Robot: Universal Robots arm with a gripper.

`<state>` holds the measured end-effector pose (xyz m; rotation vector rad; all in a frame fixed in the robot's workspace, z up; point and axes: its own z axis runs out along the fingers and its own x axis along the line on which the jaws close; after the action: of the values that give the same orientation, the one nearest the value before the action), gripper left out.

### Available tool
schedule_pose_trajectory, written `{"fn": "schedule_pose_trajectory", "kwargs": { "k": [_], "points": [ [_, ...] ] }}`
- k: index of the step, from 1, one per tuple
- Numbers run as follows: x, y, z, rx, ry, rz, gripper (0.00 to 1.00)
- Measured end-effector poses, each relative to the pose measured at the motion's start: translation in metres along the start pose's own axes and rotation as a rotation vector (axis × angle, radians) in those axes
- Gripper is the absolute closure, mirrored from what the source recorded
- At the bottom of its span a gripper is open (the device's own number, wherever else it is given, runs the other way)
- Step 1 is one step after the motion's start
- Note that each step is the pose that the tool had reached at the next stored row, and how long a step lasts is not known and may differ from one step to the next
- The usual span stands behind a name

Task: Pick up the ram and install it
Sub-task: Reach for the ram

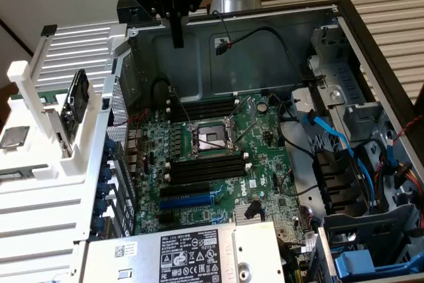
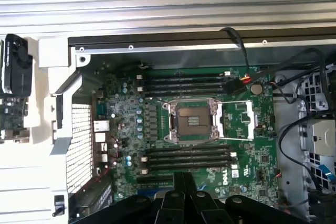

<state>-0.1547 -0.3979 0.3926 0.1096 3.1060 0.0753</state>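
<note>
My gripper hangs high over the back wall of the open computer case, well above the motherboard. Its black fingers are pressed together and hold nothing. Black memory slots run on both sides of the CPU socket: one bank behind it and one in front. On the white rack at the exterior view's left, a green circuit-board piece is cut off by the frame edge. It may be the ram, but I cannot tell for sure.
A black flat part stands tilted in the rack's holder. A blue expansion slot lies in front of the nearer memory bank. The power supply is in the foreground. Cables and drive cages crowd the exterior view's right.
</note>
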Motion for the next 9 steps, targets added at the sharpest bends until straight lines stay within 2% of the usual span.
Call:
{"fn": "schedule_pose_trajectory", "kwargs": {
  "k": [3, 9],
  "points": [
    [0.012, -0.0006, -0.0004, -0.0002, -0.0032, 0.0, 0.9],
    [0.037, -0.0018, -0.0013, -0.0004, -0.0059, 0.0, 0.9]
  ]
}}
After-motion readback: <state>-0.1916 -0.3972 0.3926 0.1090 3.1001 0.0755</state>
